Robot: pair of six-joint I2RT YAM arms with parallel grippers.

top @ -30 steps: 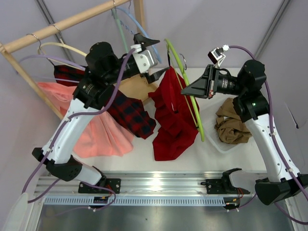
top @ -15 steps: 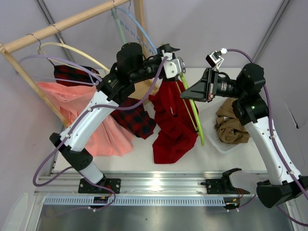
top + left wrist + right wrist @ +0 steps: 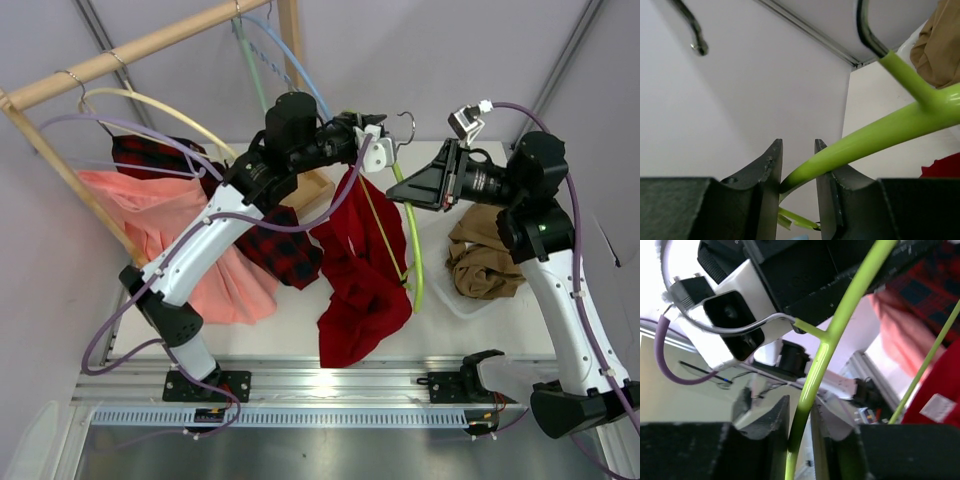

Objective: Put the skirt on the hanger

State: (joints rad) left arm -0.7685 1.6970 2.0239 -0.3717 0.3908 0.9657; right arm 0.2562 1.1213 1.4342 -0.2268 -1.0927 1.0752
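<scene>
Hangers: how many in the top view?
3. Lime hanger mid-table with the skirt; cream hanger and light-blue hanger hooked on the wooden rack, back left. Others may be hidden.

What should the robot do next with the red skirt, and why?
Probably raise the hanger a little. The left gripper is shut on it, the right gripper is opening around it, and the skirt drapes from it, but its lower end seems to rest on the table.
</scene>
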